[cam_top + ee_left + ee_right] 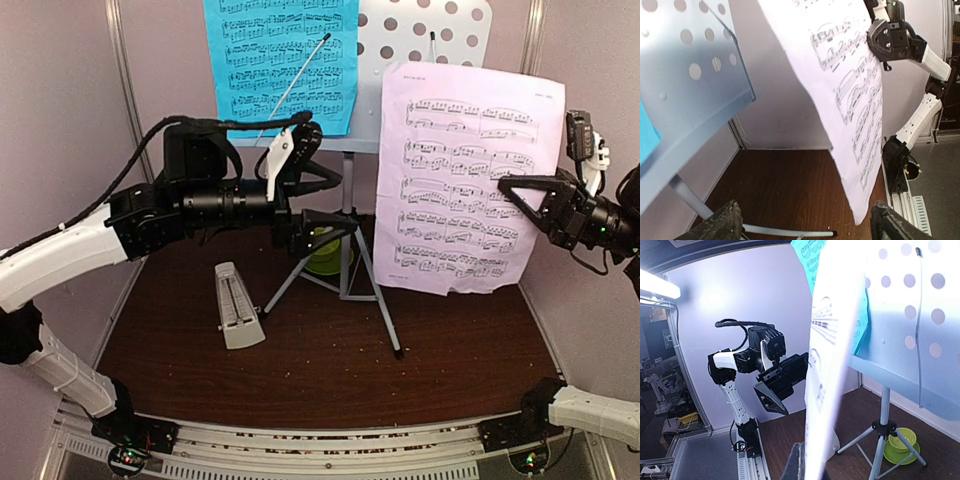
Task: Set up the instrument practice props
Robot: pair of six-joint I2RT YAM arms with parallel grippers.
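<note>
Bowl (325,258) under tripod (346,270), metronome (238,310) nearby

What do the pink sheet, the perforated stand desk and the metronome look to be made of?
pink sheet: thin matte paper. It hangs in a slight curve, and the printed staves show plainly.
stand desk: probably painted sheet metal with a pale satin finish. It has punched round holes and a folded lower lip.
metronome: likely smooth cream plastic, but it is too small in view to be sure.

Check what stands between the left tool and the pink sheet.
The stand's silver pole, just beyond the open left tool in the top view; past it, bare air up to the pink sheet.
</note>
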